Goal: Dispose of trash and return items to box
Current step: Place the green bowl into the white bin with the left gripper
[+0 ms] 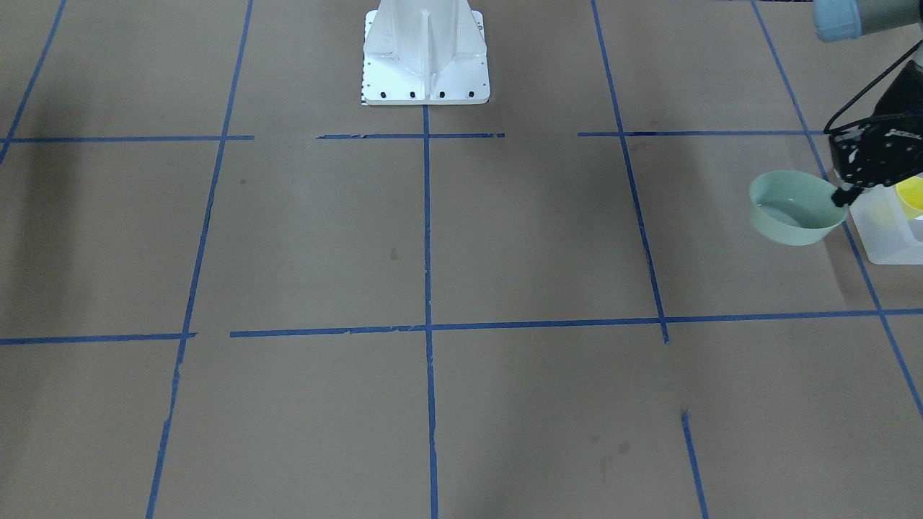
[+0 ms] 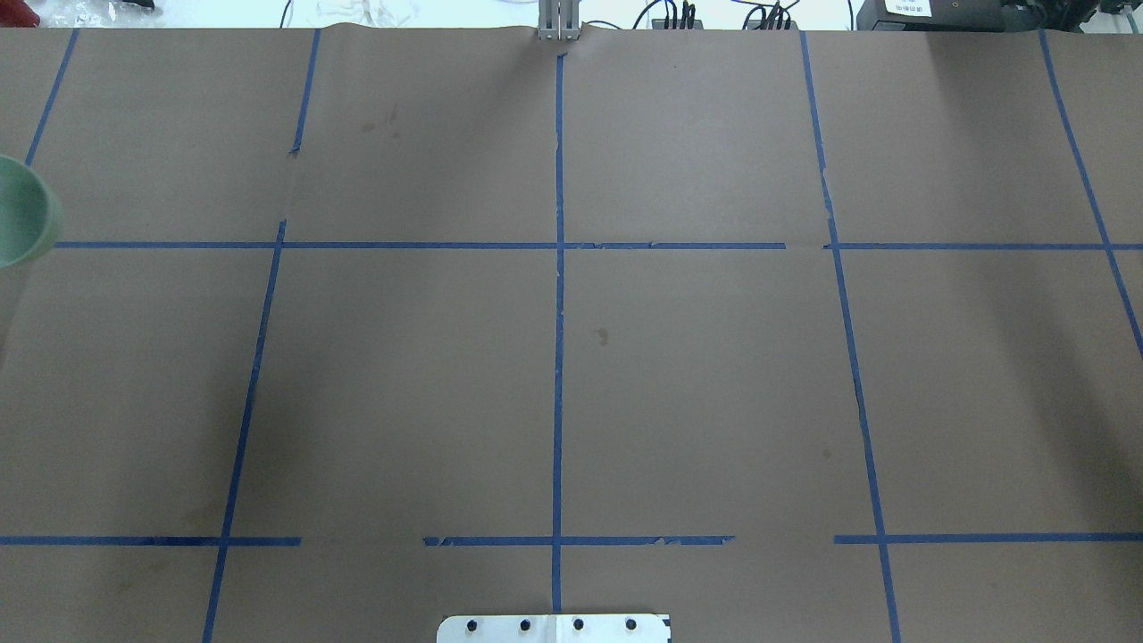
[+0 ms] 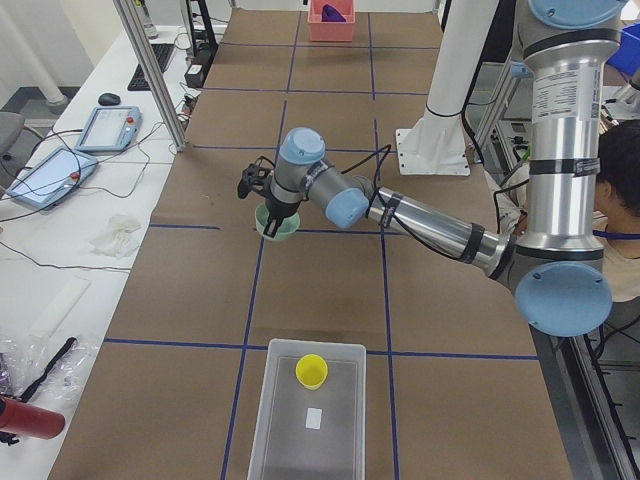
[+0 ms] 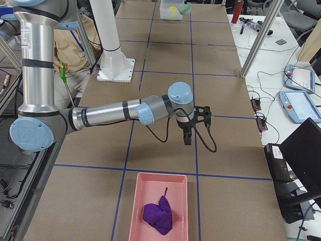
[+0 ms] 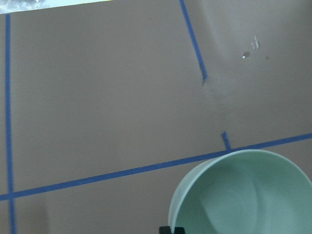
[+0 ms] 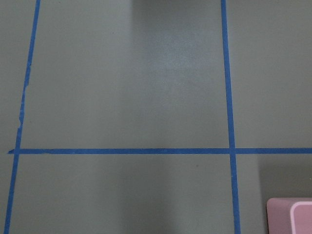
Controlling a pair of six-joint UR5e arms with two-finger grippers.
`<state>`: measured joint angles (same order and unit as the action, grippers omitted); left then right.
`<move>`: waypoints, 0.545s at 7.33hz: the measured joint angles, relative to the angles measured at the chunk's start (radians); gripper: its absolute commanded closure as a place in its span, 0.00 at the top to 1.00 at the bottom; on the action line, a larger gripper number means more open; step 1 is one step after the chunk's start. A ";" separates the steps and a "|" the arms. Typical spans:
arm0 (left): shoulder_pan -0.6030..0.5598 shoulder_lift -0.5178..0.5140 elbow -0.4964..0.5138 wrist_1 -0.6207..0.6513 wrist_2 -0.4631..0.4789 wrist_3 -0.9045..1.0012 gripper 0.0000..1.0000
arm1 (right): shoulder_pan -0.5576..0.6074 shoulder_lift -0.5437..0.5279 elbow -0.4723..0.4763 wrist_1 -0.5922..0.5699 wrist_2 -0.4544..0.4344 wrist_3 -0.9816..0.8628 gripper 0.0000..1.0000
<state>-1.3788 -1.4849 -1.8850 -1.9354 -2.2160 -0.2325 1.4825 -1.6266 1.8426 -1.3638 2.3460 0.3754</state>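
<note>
My left gripper (image 1: 842,196) is shut on the rim of a pale green bowl (image 1: 793,210) and holds it above the table, beside the box. The bowl also shows in the left wrist view (image 5: 243,195), at the overhead view's left edge (image 2: 18,210) and in the left side view (image 3: 278,222). The frosted white box (image 3: 275,425) holds a small yellow cup (image 3: 311,371), which also shows in the front view (image 1: 912,194). My right gripper (image 4: 186,136) hangs over bare table. I cannot tell whether it is open or shut.
A pink bin (image 4: 135,211) with a purple cloth (image 4: 159,215) stands at the table's end near my right arm; its corner shows in the right wrist view (image 6: 292,217). A white post stands midway along one edge of the table. Blue tape lines cross the brown paper.
</note>
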 measured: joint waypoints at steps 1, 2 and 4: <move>-0.099 0.002 0.118 -0.005 -0.013 0.196 0.00 | -0.011 0.000 0.003 0.000 -0.001 0.004 1.00; -0.187 -0.006 0.246 -0.016 -0.017 0.375 0.00 | -0.020 0.000 0.004 0.000 -0.003 0.006 1.00; -0.331 -0.024 0.468 -0.050 -0.013 0.637 0.00 | -0.032 0.009 0.002 -0.001 -0.007 0.006 1.00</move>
<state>-1.7099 -1.5091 -1.4171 -1.9853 -2.2286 0.4042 1.4509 -1.6172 1.8445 -1.3645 2.3391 0.3819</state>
